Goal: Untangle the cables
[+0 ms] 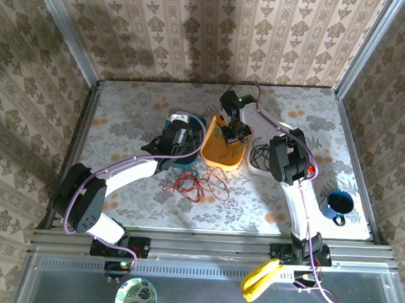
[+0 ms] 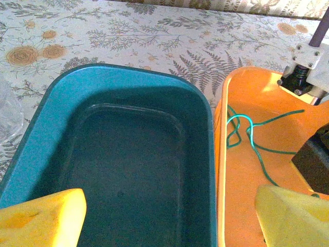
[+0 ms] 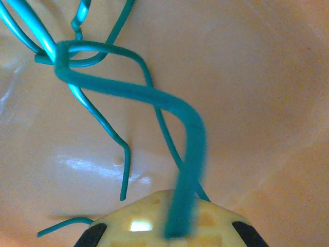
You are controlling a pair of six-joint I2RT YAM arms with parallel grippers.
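Thin green cables (image 3: 128,92) lie looped in the orange bin (image 1: 209,152). My right gripper (image 3: 175,222) hangs inside that bin, shut on one green cable that runs up out of its yellow pads; in the top view this gripper (image 1: 235,133) points down into the bin. A tangle of red cables (image 1: 197,185) lies on the table in front of the bins. Black cables (image 1: 260,153) rest in a white bin (image 1: 254,169). My left gripper (image 2: 172,218) stands open over the teal bin (image 2: 128,72), which holds nothing. The green cable (image 2: 250,135) also shows beside it.
The teal, orange (image 2: 241,82) and white bins stand side by side mid-table. A blue cup (image 1: 337,205) stands at the right front. A yellow bunch (image 1: 260,278) and a patterned plate (image 1: 135,296) lie below the table's front rail. Metal frame posts and wallpapered walls enclose the table.
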